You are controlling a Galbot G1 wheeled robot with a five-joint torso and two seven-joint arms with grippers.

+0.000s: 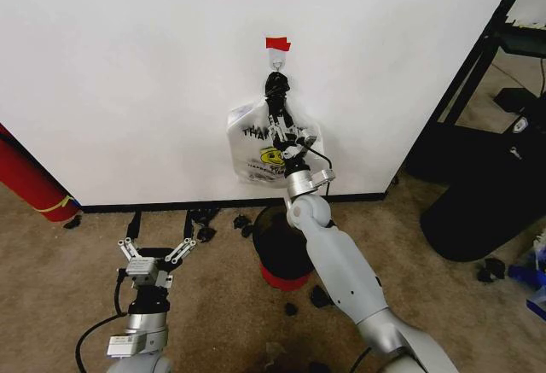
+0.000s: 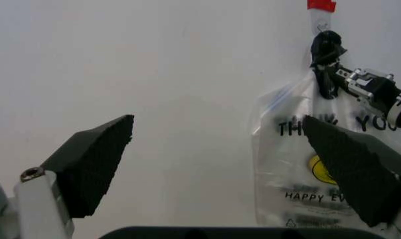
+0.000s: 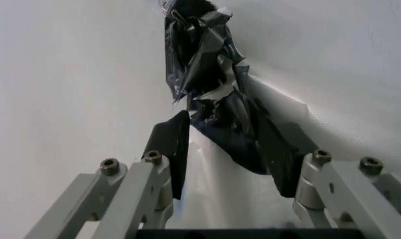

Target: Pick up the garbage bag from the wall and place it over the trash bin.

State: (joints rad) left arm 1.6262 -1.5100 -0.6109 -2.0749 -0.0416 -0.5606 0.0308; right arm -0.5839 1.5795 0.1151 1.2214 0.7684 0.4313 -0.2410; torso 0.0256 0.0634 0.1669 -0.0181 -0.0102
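The garbage bag (image 1: 266,149), thin and translucent with black print and a yellow smiley, hangs from a small hook on the white wall (image 1: 128,74) under a red tape strip (image 1: 277,43). Its dark bunched top (image 3: 214,104) lies between the two pads of my right gripper (image 3: 230,147), which are still closing on it. In the head view my right gripper (image 1: 275,121) reaches up against the bag just below the hook. The trash bin (image 1: 281,249), round and dark with a red bottom, stands on the carpet under the bag. My left gripper (image 1: 155,252) hovers low to the left, open and holding nothing.
A red roll (image 1: 30,177) leans on the wall at the far left. A large black bulk (image 1: 482,211) and a black stand (image 1: 478,66) occupy the right. Small dark scraps (image 1: 205,219) lie along the black baseboard and around the bin.
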